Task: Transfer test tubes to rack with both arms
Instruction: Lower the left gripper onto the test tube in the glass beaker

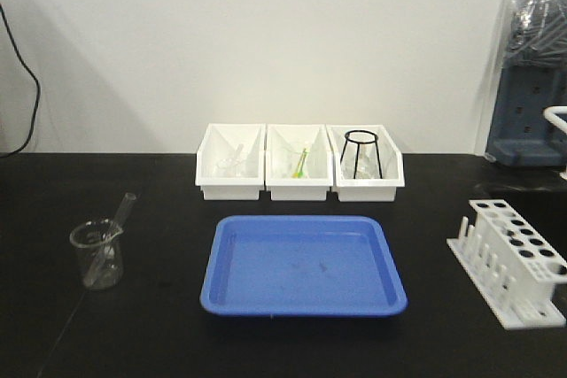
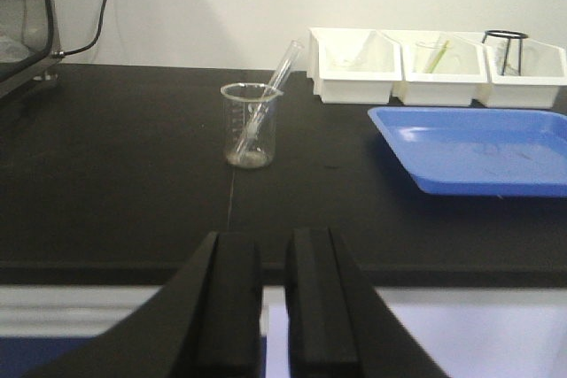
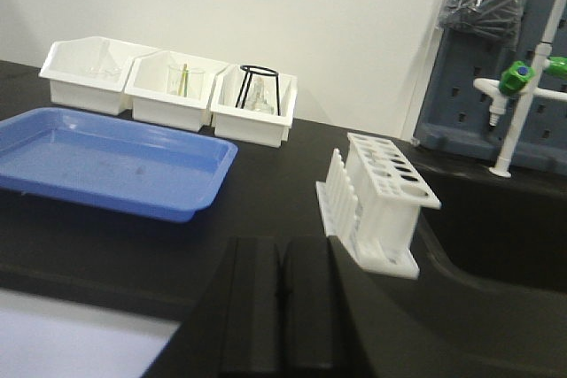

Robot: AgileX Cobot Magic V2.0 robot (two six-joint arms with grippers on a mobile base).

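A single clear test tube (image 1: 124,210) leans in a squat glass beaker (image 1: 96,256) at the left of the black bench. The white rack (image 1: 514,258) stands at the right edge, and its holes look empty. Neither arm appears in the front view. In the left wrist view my left gripper (image 2: 273,243) hangs over the bench's near edge, its fingers a narrow gap apart with nothing between them. The test tube (image 2: 282,68) and beaker (image 2: 250,126) are well ahead of it. My right gripper (image 3: 280,250) is shut and empty. The rack (image 3: 381,196) is just ahead to its right.
A blue tray (image 1: 301,305) lies mid-bench. Three white bins (image 1: 299,185) line the back, holding glassware and a black wire stand (image 1: 361,155). Right of the rack, a sink recess (image 3: 496,227) drops away, with a green-knobbed tap (image 3: 518,77) and a grey pegboard behind it.
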